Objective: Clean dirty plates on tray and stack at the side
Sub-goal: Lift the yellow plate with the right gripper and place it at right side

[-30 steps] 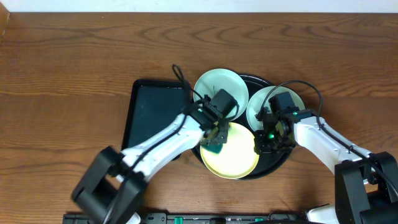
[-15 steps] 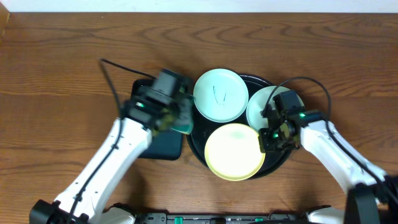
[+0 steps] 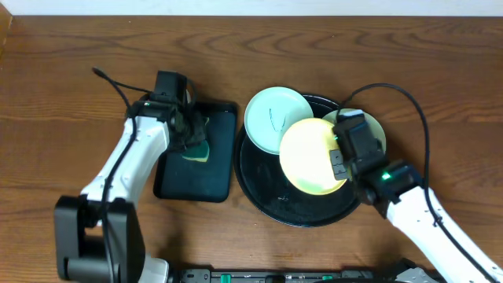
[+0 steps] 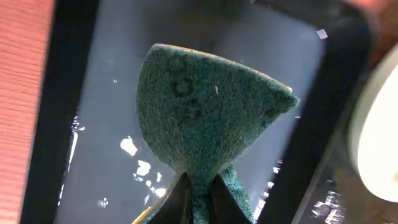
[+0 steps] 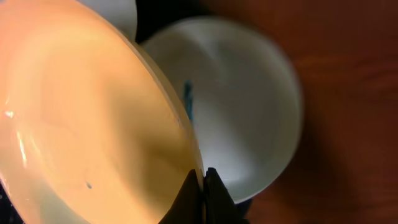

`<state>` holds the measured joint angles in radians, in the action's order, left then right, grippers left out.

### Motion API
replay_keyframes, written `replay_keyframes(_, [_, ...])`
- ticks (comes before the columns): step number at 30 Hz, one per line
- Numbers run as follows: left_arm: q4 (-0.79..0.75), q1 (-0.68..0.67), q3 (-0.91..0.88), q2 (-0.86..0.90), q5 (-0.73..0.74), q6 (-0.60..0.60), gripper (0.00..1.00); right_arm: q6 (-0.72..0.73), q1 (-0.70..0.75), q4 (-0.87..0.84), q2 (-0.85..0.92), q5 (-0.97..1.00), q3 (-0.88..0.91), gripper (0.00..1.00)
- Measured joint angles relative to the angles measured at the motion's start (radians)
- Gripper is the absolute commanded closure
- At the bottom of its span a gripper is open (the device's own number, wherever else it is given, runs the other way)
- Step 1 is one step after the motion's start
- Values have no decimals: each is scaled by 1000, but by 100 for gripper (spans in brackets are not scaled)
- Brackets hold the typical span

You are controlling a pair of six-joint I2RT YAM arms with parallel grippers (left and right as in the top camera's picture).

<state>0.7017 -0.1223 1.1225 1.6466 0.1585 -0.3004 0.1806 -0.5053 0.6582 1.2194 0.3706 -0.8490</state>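
My right gripper [image 3: 339, 161] is shut on the rim of the pale yellow plate [image 3: 310, 156] and holds it lifted over the round black tray [image 3: 263, 192]; in the right wrist view the plate [image 5: 81, 118] fills the left side. The mint plate [image 3: 273, 118] with a teal mark lies on the tray's back left. The white plate [image 3: 376, 126], partly hidden, shows a teal mark in the right wrist view [image 5: 242, 118]. My left gripper [image 3: 191, 140] is shut on a green sponge [image 4: 205, 118] over the rectangular tray [image 3: 212, 169].
The rectangular black tray [image 4: 93, 124] lies left of the round tray, wet with small droplets. Brown wooden table [image 3: 78, 63] all around. Cables arch over both arms.
My left gripper has carried the sponge left, off the yellow plate to the rectangular tray. My right gripper has lifted the yellow plate from the tray's front and moved it up and back.
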Motion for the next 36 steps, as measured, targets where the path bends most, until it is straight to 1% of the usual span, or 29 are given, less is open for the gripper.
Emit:
replay_keyframes(2, [-5,1,0,28,0,11,91,-18,-51,-14,-2,86,-1,99])
replay_keyframes(6, [-15,1,0,67,0,21,84,-83,-166,-51,-2,264,-1,99])
replay_keyframes(9, [-26,1,0,72,0,29,68,-142,-253,-103,-2,404,-1,99])
replay_keyframes(13, [-29,1,0,72,0,28,57,-192,-319,-163,-2,547,-2,99])
replay_keyframes(16, [-29,1,0,72,1,35,53,-211,-337,-188,-2,632,-2,99])
replay_keyframes(20, [-29,1,0,72,1,35,51,-208,-325,-191,-2,681,-2,99])
replay_keyframes(24, [-29,1,0,72,0,36,51,-189,-275,-206,-2,700,-2,99])
replay_keyframes(27, [-29,1,0,72,0,36,51,-113,-223,-191,-3,681,-3,99])
replay_keyframes(29, [-29,1,0,72,0,36,51,-42,-166,-167,-4,616,-3,99])
replay_keyframes(33, [-30,1,0,72,0,36,51,104,19,-125,-5,422,-4,99])
replay_keyframes(36, [-29,1,0,72,3,36,51,191,193,-109,-5,277,-5,99])
